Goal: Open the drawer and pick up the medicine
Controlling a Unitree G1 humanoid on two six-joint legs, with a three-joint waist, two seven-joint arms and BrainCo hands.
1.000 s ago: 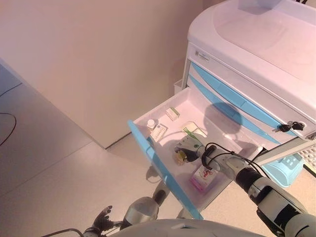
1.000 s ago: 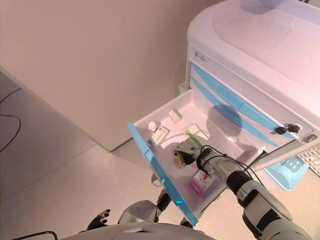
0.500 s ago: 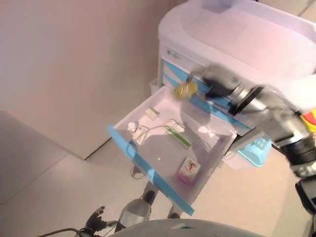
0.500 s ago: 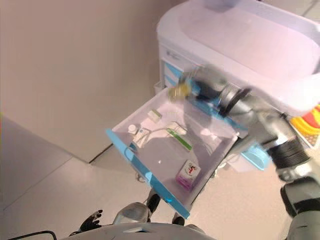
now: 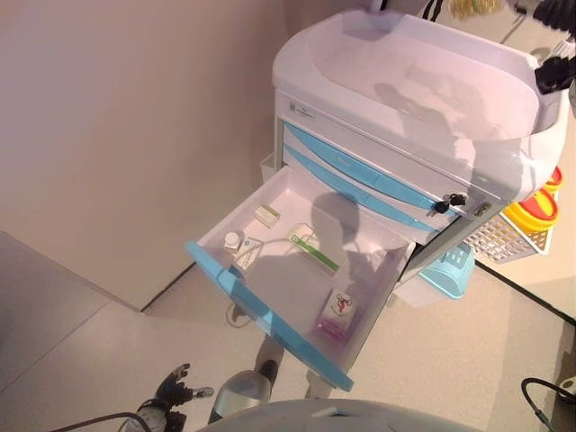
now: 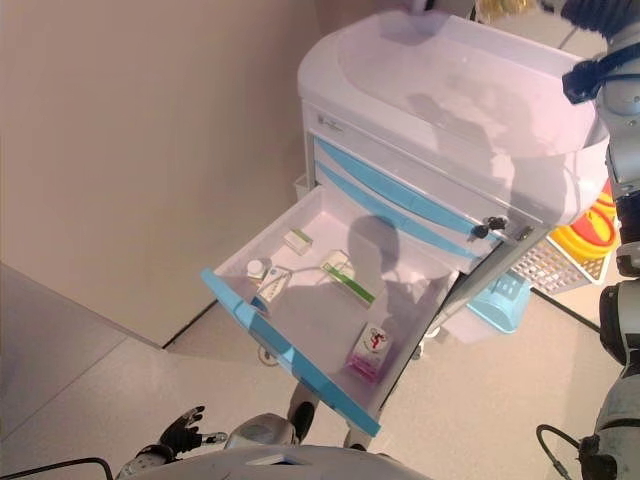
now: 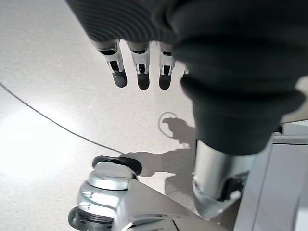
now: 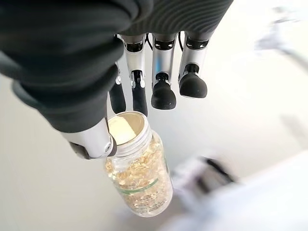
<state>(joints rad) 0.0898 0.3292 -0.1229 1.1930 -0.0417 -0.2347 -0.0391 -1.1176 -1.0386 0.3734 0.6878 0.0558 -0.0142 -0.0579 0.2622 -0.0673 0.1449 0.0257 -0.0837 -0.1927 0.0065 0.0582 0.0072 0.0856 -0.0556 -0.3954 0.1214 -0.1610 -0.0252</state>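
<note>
The white cabinet [image 5: 423, 81] has its lowest blue-fronted drawer [image 5: 270, 310] pulled open. In the drawer lie a pink box [image 5: 337, 311], a green and white box [image 5: 311, 248], a small white bottle [image 5: 232, 239] and two small boxes. My right hand [image 8: 144, 72] is shut on a clear medicine bottle of yellow capsules [image 8: 137, 179], pinched at its cap between thumb and fingers. The bottle also shows high above the cabinet top at the upper edge of the left eye view [image 5: 474, 7]. My left hand [image 5: 173, 385] hangs low over the floor, its fingers [image 7: 139, 72] straight.
A key [image 5: 447, 202] hangs in the cabinet's lock at the right front. A white basket [image 5: 538, 209] and a light blue bin [image 5: 455, 270] sit by the cabinet's right side. A beige wall [image 5: 135, 117] stands to the left.
My right hand has lifted the capsule bottle out of the drawer and up above the cabinet top. The camera has shifted, so the cabinet sits more to the left.
</note>
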